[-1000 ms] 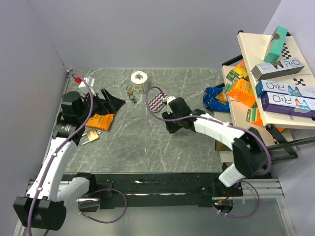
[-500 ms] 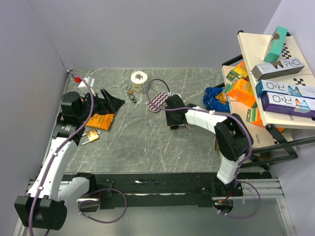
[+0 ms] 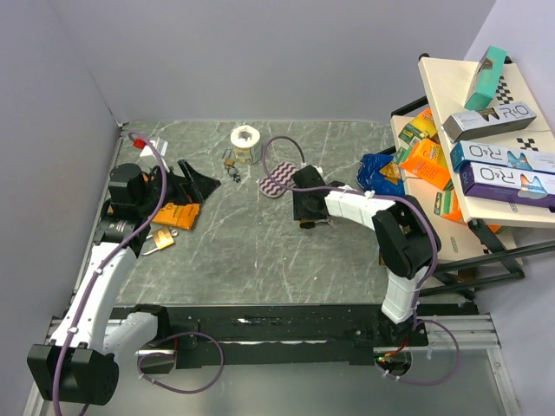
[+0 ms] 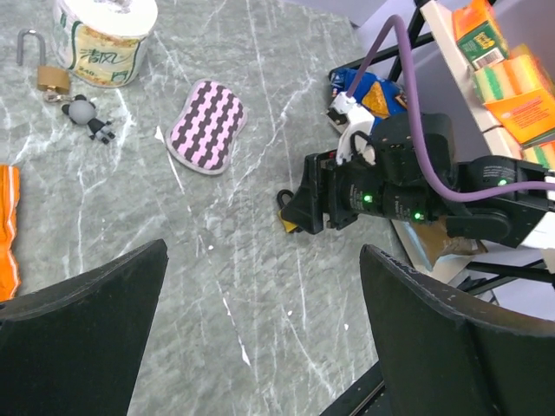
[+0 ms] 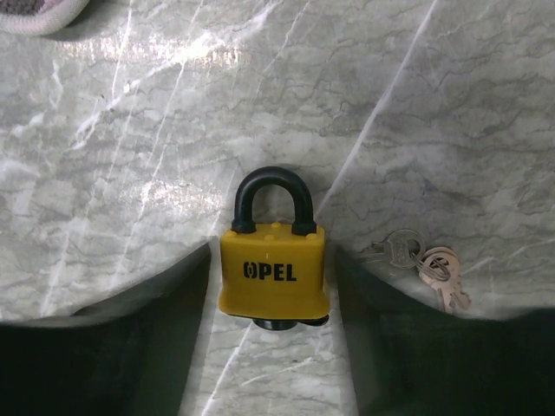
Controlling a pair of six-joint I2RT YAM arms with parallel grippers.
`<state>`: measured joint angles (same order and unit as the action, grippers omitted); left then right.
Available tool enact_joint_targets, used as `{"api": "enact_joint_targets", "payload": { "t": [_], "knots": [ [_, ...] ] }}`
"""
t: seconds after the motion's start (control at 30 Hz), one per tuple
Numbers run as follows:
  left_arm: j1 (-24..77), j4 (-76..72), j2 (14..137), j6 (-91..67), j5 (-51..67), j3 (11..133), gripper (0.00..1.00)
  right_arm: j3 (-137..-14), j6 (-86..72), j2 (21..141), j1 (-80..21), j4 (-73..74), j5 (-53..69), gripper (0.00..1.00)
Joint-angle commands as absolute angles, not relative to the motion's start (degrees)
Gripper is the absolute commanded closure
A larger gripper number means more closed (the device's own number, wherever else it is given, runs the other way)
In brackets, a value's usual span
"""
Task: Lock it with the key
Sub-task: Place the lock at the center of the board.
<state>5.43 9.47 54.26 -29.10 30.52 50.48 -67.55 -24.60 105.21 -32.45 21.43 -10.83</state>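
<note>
A yellow padlock (image 5: 273, 270) marked OPEL lies flat on the marble table, its black shackle closed and pointing away. A small bunch of keys (image 5: 421, 260) lies just to its right. My right gripper (image 5: 273, 256) is low over the table and open, one finger on each side of the padlock body with narrow gaps. In the top view the right gripper (image 3: 303, 206) covers most of the padlock (image 3: 303, 224). My left gripper (image 3: 186, 182) is open and empty at the far left, well apart. Its wrist view shows the padlock (image 4: 288, 224) under the right gripper.
A tape roll (image 3: 245, 141) with a brass padlock (image 3: 228, 159) beside it stands at the back. A striped pouch (image 3: 277, 180) lies just left of the right gripper. Another brass padlock (image 3: 163, 239) and an orange packet (image 3: 178, 214) lie by the left arm. Shelves of boxes (image 3: 486, 147) stand at the right.
The right arm has folded its elbow in and its gripper has come down, settling over the yellow padlock. The left arm has not moved.
</note>
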Motion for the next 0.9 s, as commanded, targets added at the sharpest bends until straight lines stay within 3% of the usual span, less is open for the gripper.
{"api": "enact_joint_targets", "payload": {
  "t": [0.0,0.17,0.37,0.63,0.87],
  "knots": [
    [5.2,11.6,56.2,-26.7,28.9,52.4,0.04,-70.2,-25.6,104.1,-32.1,21.3,-10.3,0.25],
    [5.1,18.2,62.5,-27.1,22.2,59.1,0.04,-70.6,-24.6,100.7,-32.1,20.9,-10.0,0.07],
    [5.1,20.5,72.0,-22.3,15.4,67.6,0.01,-70.4,-19.1,95.1,-32.9,16.9,-10.9,0.03],
    [5.3,18.5,90.9,-11.2,14.7,79.0,0.29,-69.3,-8.3,87.5,-35.1,11.2,-7.4,0.01],
    [5.6,18.1,107.3,-6.2,14.5,88.2,0.40,-68.0,-3.4,82.8,-36.0,9.8,-6.0,0.00]
  ]
}}
